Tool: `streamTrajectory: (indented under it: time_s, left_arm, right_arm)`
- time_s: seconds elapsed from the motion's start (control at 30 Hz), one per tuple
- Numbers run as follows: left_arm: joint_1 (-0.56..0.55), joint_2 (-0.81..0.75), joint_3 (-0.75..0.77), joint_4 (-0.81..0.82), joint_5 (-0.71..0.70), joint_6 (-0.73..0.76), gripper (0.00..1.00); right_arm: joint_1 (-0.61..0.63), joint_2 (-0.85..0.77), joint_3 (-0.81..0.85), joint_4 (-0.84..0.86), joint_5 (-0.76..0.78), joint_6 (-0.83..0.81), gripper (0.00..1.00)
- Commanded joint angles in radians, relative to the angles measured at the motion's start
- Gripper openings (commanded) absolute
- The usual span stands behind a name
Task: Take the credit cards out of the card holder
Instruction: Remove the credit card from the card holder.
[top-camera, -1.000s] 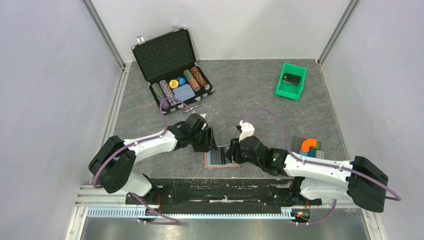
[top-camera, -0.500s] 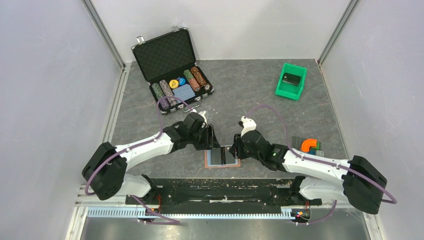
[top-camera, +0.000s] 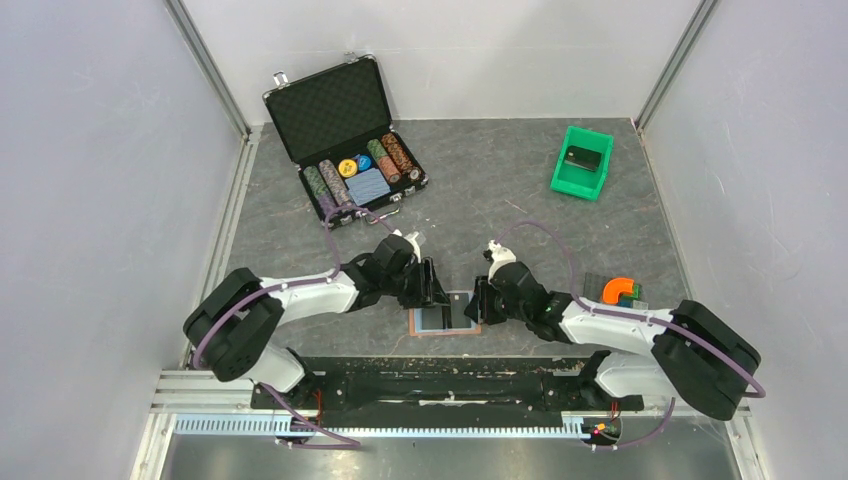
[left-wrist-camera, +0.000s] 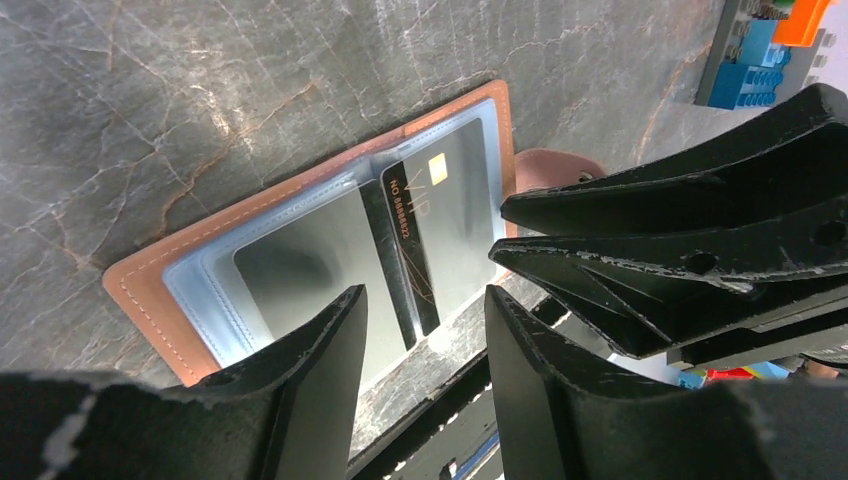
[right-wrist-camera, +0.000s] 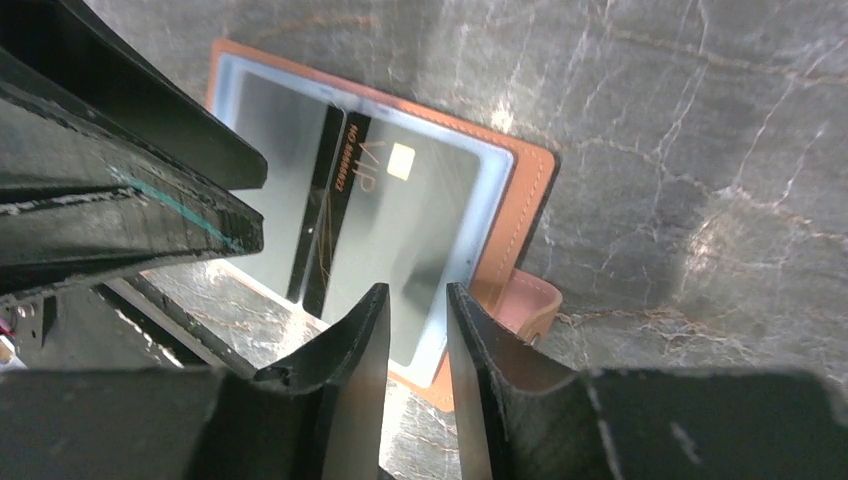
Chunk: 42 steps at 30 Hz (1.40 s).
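- Only the top view gives the layout. The card holder (top-camera: 414, 322) lies open and flat on the worktop (top-camera: 500, 200), with the left gripper (top-camera: 435, 288) over its far edge and the right gripper (top-camera: 475, 302) at its right edge.
- In that view a black case (top-camera: 345, 130) of poker chips stands well beyond the holder to the left, and a green bin (top-camera: 582, 162) well beyond it to the right.
- Only the wrist views show detail. The holder has a stitched brown rim, a light blue lining and a closing tab (right-wrist-camera: 525, 305) sticking out on the right.
- The credit cards (left-wrist-camera: 450, 215) are dark grey and glossy, tucked in the holder's sleeves. The right one bears gold "VIP" lettering and a chip. A narrow dark strip at the holder's fold may be a further card's edge.
- The left gripper's fingers (left-wrist-camera: 320, 370) are spread above the holder with nothing between them.
- The right gripper's fingers (right-wrist-camera: 350, 380) stand narrowly apart over the right card, pinching nothing.
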Motion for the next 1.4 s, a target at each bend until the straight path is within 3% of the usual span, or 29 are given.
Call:
streamTrajectory:
  time_s: [0.0, 0.37, 0.97, 1.1, 1.37]
  left_arm:
    - [-0.006, 0.039, -0.031, 0.101, 0.019, -0.032, 0.53]
    - [-0.012, 0.067, -0.053, 0.160, 0.043, -0.036, 0.51]
    - [-0.033, 0.165, -0.017, 0.217, 0.085, -0.052, 0.44]
    - [-0.033, 0.163, -0.027, 0.258, 0.107, -0.082, 0.36]
    - [-0.033, 0.154, -0.048, 0.304, 0.118, -0.130, 0.10]
  right_arm:
    - [-0.017, 0.026, -0.050, 0.094, -0.061, 0.023, 0.29]
    - [-0.031, 0.044, -0.127, 0.119, -0.058, 0.049, 0.22]
    - [-0.039, 0.016, -0.156, 0.114, -0.059, 0.049, 0.21]
    - [-0.039, 0.021, -0.164, 0.123, -0.062, 0.050, 0.21]
    - [-0.042, 0.020, -0.170, 0.125, -0.056, 0.052, 0.20]
